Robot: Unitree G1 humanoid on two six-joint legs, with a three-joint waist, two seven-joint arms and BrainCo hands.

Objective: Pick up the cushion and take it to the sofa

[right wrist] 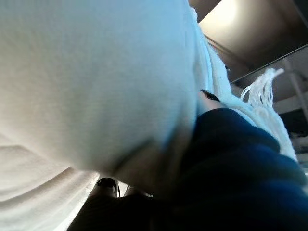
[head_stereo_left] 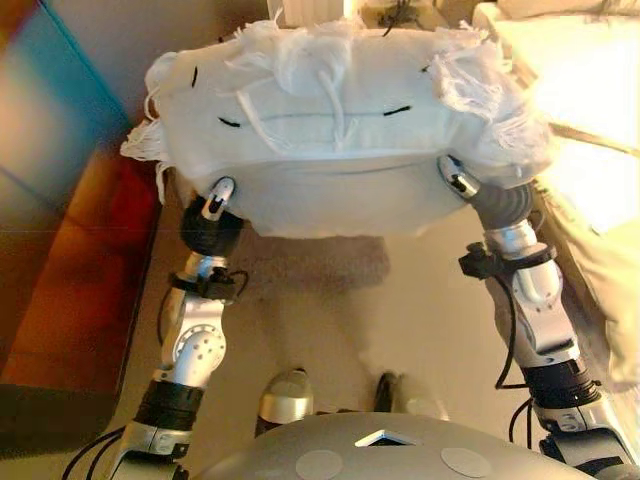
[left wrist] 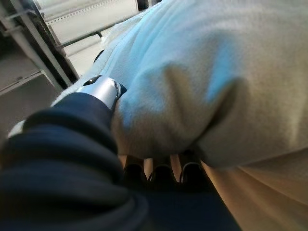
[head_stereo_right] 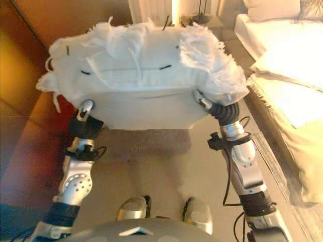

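The cushion (head_stereo_left: 340, 130) was up off the floor, carried between the two hands in front of the robot. It was white, with a shaggy fringe along its top and sides and a few short dark stitches on its upper face.

The left hand (head_stereo_left: 217, 200) sat under the cushion's left lower edge, thumb pressed up against the side. In the left wrist view the fingers (left wrist: 161, 171) ran beneath the fabric, which bulged down over them, so the hand gripped the cushion (left wrist: 207, 82).

The right hand (head_stereo_left: 458, 180) held the opposite lower edge the same way, thumb on the side. In the right wrist view the cushion (right wrist: 91, 77) lay right on the hand, one dark fingertip (right wrist: 107, 183) showing beneath it.

Beyond the right hand, off to its outer side, lay the pale sofa (head_stereo_right: 292, 65). A tan carpet (head_stereo_left: 330, 320) lay below both hands.
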